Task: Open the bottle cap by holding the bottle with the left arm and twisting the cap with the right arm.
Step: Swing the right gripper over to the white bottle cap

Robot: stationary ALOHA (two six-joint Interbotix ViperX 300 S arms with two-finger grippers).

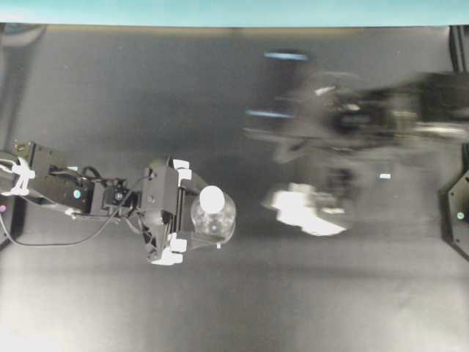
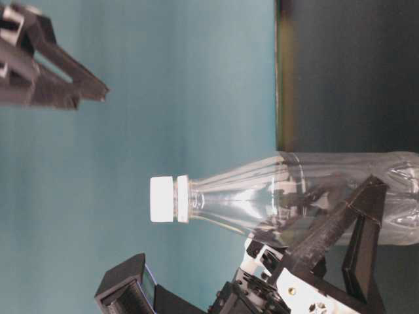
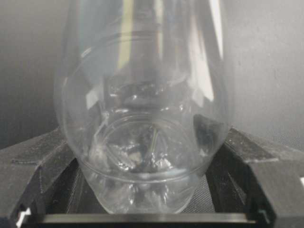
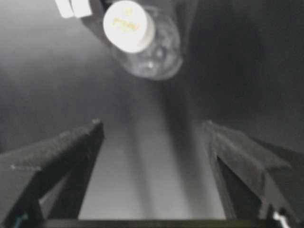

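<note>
Left gripper (image 1: pixel 196 220) pinches the bottle (image 1: pixel 214 216); right gripper (image 4: pixel 152 137), spread, hangs apart above the cap (image 4: pixel 128 25).

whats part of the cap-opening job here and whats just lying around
Job:
- bottle, upright
- cap, on the bottle
- left gripper, around the bottle's body
- right gripper, open, away from the cap

Lying about:
- small white scrap on the table
</note>
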